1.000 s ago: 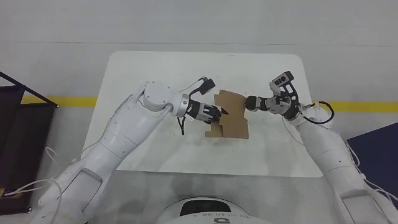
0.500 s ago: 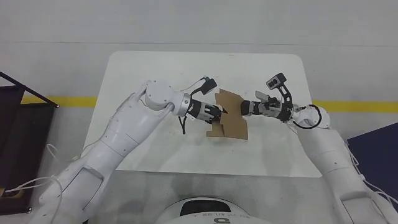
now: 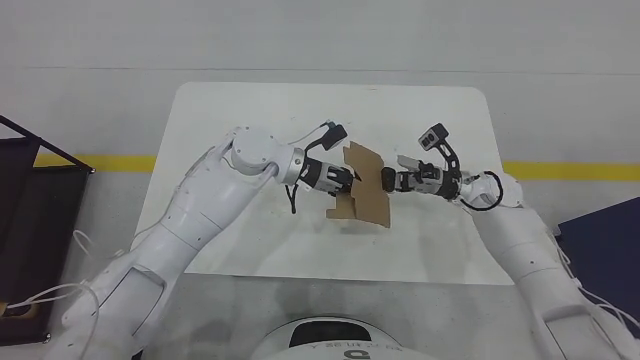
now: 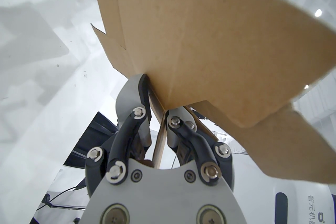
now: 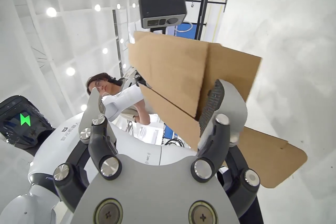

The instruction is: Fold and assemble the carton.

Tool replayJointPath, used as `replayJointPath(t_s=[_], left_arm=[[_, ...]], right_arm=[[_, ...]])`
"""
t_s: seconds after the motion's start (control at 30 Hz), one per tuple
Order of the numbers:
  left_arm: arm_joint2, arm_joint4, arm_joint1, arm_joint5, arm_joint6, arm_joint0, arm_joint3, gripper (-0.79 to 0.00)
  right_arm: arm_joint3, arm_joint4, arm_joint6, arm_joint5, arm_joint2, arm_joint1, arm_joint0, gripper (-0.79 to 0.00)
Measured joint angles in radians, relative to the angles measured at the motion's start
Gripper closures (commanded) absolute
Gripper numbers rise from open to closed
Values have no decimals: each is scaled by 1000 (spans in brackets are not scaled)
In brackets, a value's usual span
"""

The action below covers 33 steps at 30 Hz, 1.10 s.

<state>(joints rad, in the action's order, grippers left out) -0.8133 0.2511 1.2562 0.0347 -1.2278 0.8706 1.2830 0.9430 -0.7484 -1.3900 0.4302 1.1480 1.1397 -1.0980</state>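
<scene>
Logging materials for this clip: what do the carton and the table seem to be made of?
The carton: plain brown cardboard, matte, speckled fibrous face, sharp creases, raw cut edges. The table: white and smooth, perhaps laminate or painted board; the look leaves that open.

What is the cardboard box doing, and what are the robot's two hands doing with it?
carton, not yet a box, flaps loose, tilted up between the grippers
left gripper, shut on the carton's edge
right gripper, open, one finger against the carton's opposite side
</scene>
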Motion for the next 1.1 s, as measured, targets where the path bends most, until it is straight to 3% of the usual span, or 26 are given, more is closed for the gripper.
replayJointPath(t_s=[0.17, 0.4, 0.8, 0.87, 0.97, 1.1], left_arm=[[1, 2, 0, -1, -4, -6, -7, 0], [8, 8, 2, -6, -9, -15, -24, 0], [24, 14, 10, -14, -5, -34, -65, 0], [28, 10, 11, -13, -4, -39, -70, 0], [33, 3, 13, -12, -2, -45, -76, 0], [38, -10, 14, -11, 0, -53, -82, 0]], right_arm=[[-16, -41, -27, -27, -22, 9, 15, -745], [-17, -217, -143, -142, 29, 12, 10, -717], [0, -339, -146, -146, -20, 5, 10, -637], [3, -345, -146, -146, -29, 1, 13, -582], [-4, -334, -146, -146, -40, -3, 23, -403], [-30, -260, -146, -145, -46, -3, 49, -372]])
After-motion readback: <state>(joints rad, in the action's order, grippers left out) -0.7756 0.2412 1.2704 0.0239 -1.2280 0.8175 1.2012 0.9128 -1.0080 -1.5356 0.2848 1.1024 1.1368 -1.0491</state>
